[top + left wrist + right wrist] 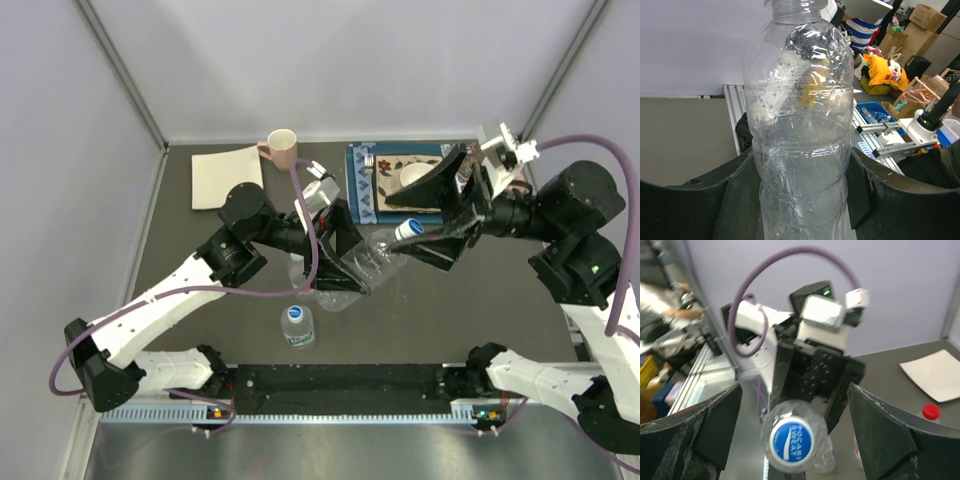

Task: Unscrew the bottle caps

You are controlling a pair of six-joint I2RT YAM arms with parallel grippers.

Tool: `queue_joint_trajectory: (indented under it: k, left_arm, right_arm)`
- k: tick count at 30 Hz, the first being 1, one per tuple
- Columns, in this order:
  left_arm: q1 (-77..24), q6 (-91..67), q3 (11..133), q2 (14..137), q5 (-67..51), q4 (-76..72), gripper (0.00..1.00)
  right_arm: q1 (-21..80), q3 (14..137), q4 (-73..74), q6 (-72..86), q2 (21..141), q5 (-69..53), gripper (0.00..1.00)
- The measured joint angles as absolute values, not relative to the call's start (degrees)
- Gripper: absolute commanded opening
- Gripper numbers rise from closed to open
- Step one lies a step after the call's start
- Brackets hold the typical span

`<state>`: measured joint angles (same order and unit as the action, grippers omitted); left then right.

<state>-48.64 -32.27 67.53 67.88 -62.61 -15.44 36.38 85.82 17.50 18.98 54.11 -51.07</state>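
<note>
We can read one brand only. In the right wrist view, low in the centre of the frame, the blue bottle cap [791,441] on the clear bottle [821,440] carries white lettering beside a white wave. It is somewhat blurred, and we read it as "POCARI SWEAT". In the top view, the second blue cap [296,313], lower centre of the frame, bears a white mark too small for us to read.
</note>
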Motion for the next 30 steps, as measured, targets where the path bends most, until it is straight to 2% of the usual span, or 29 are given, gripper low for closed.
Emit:
queue_joint_trajectory:
  k: [8, 16, 23, 30]
  left_arm:
    - [-49.1, -25.1, 69.0, 67.6, -53.9, -8.4, 0.47]
    - [-59.1, -10.0, 68.9, 62.4, -23.6, -0.4, 0.47]
    - [-65.1, -2.0, 68.7, 61.5, 0.3, 0.7, 0.47]
    - [-68.5, 2.0, 68.6, 63.4, 13.8, 1.5, 0.47]
  right_arm:
    - [36.4, 98.0, 25.1, 24.9, 58.7, -31.5, 0.87]
    - [36.4, 99.0, 32.8, 31.5, 59.4, -15.6, 0.84]
    - [36.4, 98.3, 35.6, 34.2, 60.2, -10.0, 0.84]
    - [36.4, 98.3, 36.4, 35.3, 61.0, -8.6, 0.83]
